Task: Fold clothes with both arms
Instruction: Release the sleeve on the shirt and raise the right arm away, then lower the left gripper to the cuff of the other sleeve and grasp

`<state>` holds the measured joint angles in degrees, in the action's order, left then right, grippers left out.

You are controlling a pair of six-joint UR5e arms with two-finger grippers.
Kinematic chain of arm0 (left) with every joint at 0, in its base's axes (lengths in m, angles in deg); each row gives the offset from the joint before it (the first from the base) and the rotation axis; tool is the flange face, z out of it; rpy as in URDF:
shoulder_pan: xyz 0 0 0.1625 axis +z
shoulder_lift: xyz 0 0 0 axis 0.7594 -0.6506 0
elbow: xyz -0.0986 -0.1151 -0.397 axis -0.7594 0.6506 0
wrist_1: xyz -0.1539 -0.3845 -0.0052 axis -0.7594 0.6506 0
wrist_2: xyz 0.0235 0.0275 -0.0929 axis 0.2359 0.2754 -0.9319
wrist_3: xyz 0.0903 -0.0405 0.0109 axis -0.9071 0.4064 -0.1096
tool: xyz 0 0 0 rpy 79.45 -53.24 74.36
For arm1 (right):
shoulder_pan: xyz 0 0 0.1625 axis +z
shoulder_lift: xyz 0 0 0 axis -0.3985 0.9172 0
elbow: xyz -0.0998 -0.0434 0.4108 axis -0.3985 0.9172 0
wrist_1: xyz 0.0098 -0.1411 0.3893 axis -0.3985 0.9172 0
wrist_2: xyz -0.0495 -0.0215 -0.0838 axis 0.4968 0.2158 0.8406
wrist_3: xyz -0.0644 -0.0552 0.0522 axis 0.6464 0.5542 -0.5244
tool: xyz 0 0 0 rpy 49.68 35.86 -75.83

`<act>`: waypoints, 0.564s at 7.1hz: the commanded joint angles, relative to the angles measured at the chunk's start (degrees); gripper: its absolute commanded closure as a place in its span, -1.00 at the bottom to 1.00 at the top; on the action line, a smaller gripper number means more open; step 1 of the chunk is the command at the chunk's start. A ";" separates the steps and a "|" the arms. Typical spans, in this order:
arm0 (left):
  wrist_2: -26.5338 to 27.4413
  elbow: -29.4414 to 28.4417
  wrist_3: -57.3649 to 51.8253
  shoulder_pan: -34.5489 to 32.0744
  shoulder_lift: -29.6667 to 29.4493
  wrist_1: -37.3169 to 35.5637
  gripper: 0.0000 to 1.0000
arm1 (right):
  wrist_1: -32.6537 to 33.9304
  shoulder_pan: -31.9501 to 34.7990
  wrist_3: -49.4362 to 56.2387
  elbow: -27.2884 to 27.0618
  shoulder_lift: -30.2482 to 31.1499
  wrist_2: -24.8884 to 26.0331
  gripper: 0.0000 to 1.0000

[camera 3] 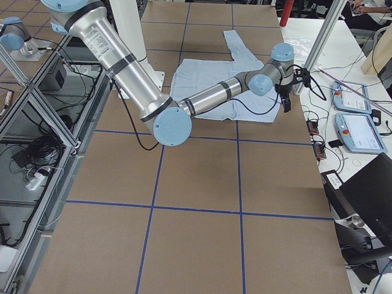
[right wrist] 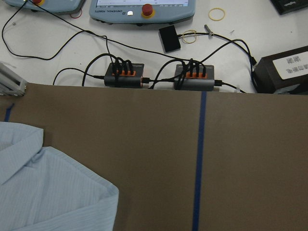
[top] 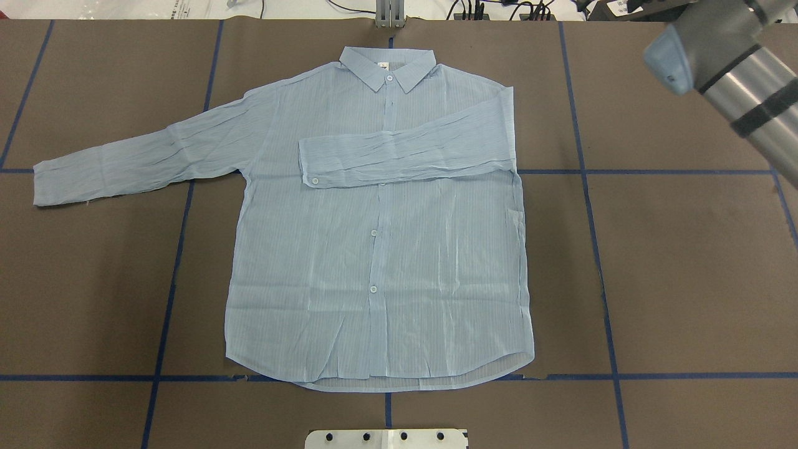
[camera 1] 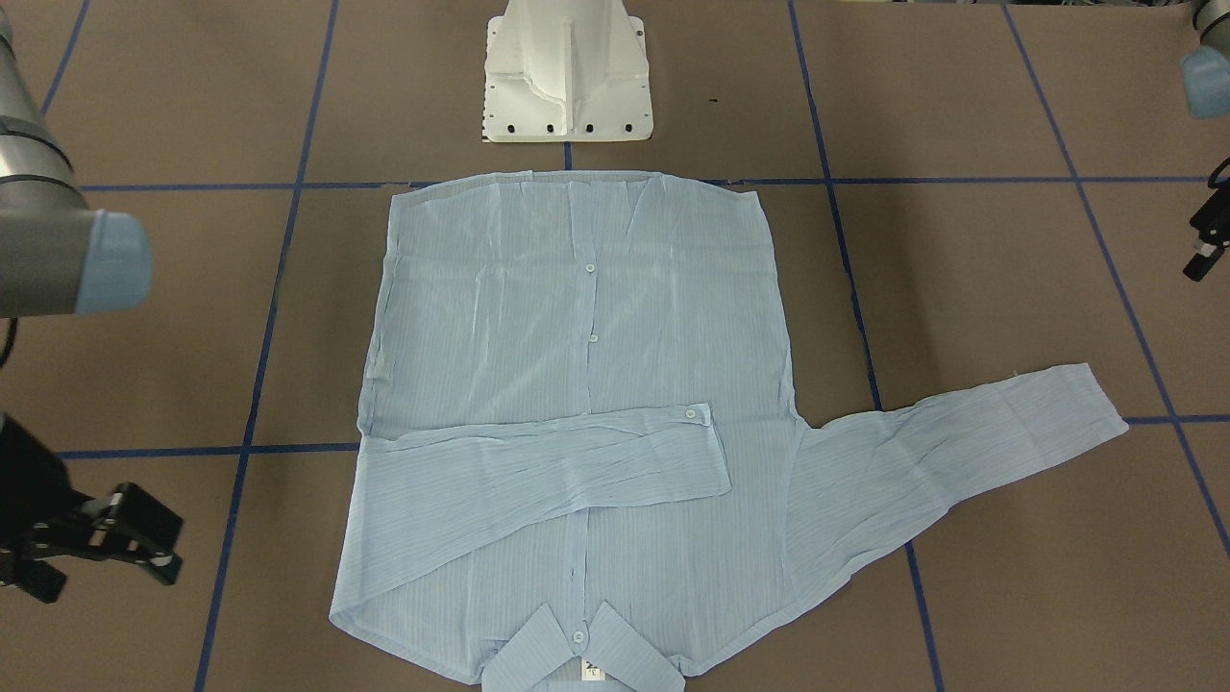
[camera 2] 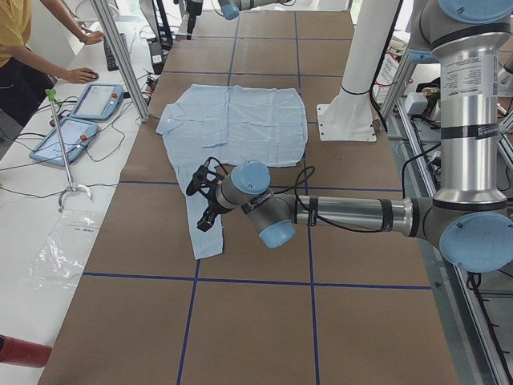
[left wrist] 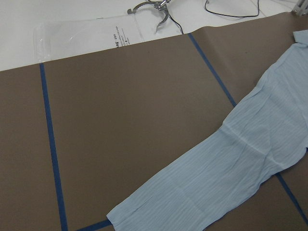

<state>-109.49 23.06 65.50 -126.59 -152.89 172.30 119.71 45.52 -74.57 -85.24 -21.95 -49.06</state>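
Observation:
The pale blue striped shirt (top: 374,249) lies flat and buttoned on the brown table, collar (top: 386,65) at the far edge. One sleeve (top: 405,153) is folded across the chest. The other sleeve (top: 143,156) stretches out flat to my left and also shows in the left wrist view (left wrist: 216,178). My left gripper (camera 2: 200,200) hangs above that sleeve's cuff end; only a bit of it shows at the front view's edge (camera 1: 1201,259), but the left view shows it open. My right gripper (camera 1: 178,548) is open and empty, beside the shirt's collar end (right wrist: 48,192).
The white pedestal base (camera 1: 567,77) stands at the shirt's hem side. Blue tape lines cross the table. Past the far edge are cable boxes (right wrist: 125,74), teach pendants (camera 2: 80,112), a plastic bag (left wrist: 82,36) and an operator (camera 2: 16,48).

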 commanded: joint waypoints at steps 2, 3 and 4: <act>16.37 -11.59 16.43 12.19 -0.42 16.07 -0.92 | -0.08 4.64 1.87 -9.14 11.28 -2.12 -1.00; 17.82 -13.60 16.81 14.05 -0.76 17.03 -0.78 | -0.26 4.65 1.87 -9.68 11.99 -1.85 -1.00; 17.48 -14.32 21.34 14.85 -1.20 17.91 -0.53 | -0.43 4.56 1.96 -9.78 12.44 -1.76 -1.00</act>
<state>-92.99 10.13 82.67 -113.47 -153.64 188.97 119.48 50.05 -72.70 -94.43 -10.46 -50.96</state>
